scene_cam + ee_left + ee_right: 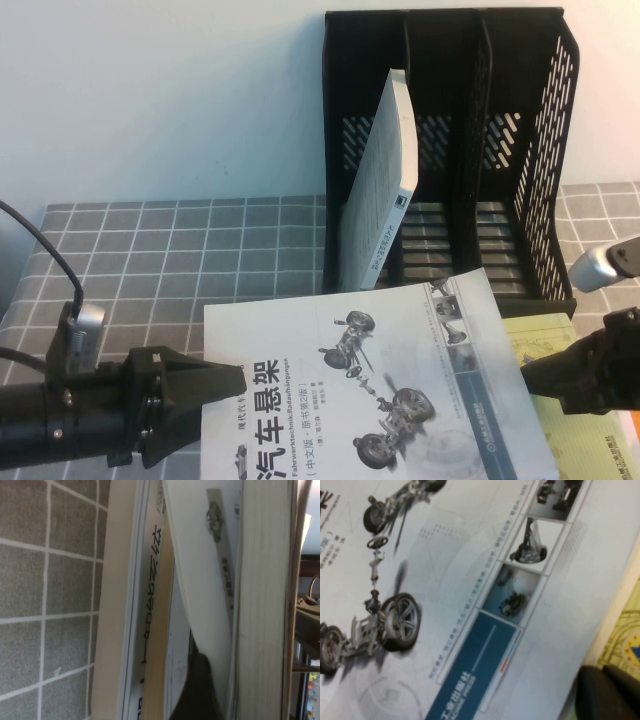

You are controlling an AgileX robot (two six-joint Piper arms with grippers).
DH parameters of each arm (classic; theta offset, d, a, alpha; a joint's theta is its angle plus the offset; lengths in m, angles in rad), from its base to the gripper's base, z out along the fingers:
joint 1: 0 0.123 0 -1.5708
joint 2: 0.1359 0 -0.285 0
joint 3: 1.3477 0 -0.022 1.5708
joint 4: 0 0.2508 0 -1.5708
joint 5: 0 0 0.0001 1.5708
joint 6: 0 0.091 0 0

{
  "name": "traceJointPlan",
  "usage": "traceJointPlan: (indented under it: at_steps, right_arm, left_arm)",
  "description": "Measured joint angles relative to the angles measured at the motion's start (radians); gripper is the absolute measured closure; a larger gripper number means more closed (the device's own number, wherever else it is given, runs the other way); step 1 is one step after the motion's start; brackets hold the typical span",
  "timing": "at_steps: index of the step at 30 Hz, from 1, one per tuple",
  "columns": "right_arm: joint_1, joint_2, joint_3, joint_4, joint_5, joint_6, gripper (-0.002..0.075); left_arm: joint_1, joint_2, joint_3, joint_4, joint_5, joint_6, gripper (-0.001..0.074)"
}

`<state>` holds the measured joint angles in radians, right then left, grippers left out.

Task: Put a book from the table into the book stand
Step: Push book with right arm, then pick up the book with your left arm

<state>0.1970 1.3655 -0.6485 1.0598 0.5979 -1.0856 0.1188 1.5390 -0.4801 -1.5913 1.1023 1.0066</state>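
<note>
At the lower left of the high view, the left gripper [232,380] reaches in from the frame's left edge, its black fingers closed on the left edge of the book [385,385]. The left wrist view shows one finger [200,690] lying on the book's [200,580] white cover, pinching the edge, with page blocks of other books stacked beside and under it.

The book fills the bottom centre of the high view, front cover up, showing car suspension pictures and a bold black title. It lies across a yellow-green book [570,370], which shows at the lower right.

The right gripper [530,377] sits at the lower right, at the book's right edge. A dark fingertip [605,692] shows by the book's [470,595] edge in the right wrist view, but I cannot tell whether this gripper is spread or pinching.

Beyond, the grey checked counter [180,250] stretches across the middle. At the upper right stands the black book stand [540,150]; a pale grey book [385,180] leans tilted in its leftmost compartment.
</note>
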Motion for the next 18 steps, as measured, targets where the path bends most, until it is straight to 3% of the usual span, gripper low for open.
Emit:
traceJointPlan:
  at_steps: [12,18]
  right_arm:
    - [0.0,0.021,0.0,0.037,0.03,-0.017,0.0728]
    - [0.0,0.028,0.0,0.057,0.057,-0.021,0.0728]
  left_arm:
    - [-0.003,0.02,0.0,-0.041,-0.02,-0.041,0.0253]
    - [-0.079,0.078,-0.005,-0.102,0.016,-0.01,0.0258]
